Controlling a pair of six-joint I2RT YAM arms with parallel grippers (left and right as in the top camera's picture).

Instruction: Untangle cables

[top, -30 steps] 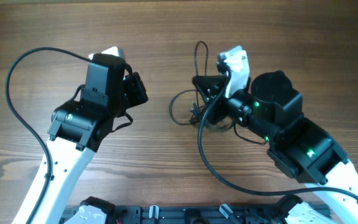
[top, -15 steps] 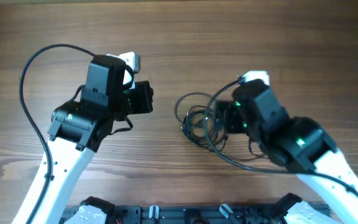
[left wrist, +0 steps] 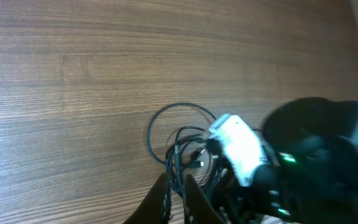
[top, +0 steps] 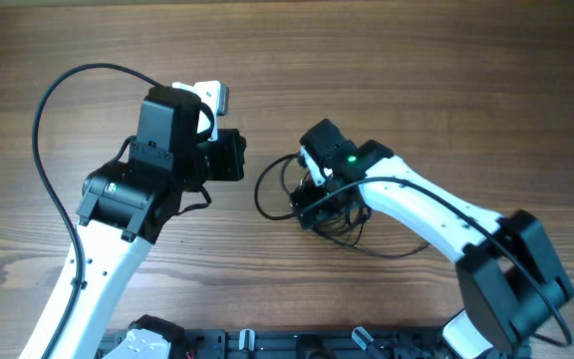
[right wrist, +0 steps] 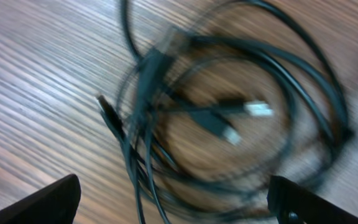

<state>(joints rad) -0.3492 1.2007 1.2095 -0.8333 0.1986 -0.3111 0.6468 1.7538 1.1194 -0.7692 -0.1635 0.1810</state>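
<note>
The cables (top: 285, 189) lie on the wooden table as a small tangled coil of thin black cords with one loop spread to the left. My right gripper (top: 317, 199) hangs directly over the coil, wide open. In the right wrist view its fingertips (right wrist: 58, 199) stand at the bottom corners, and the cables (right wrist: 210, 118), with small silver plug ends (right wrist: 257, 109), lie blurred between and beyond them. My left gripper (top: 235, 158) hovers left of the coil without touching it. In the left wrist view the left gripper (left wrist: 178, 193) is shut to a thin slit, and the cables (left wrist: 179, 143) lie ahead of it.
A thick black arm wire (top: 48, 130) arcs out from the left arm. Another arm wire (top: 387, 251) runs along the top of the right arm. A black rail (top: 297, 344) runs along the front edge. Bare wood (top: 417, 60) stretches along the back.
My right gripper, shut on the cables a second ago, has opened and swung down over the coil. The coil has settled slightly leftward. My left gripper has shifted a little to the right.
</note>
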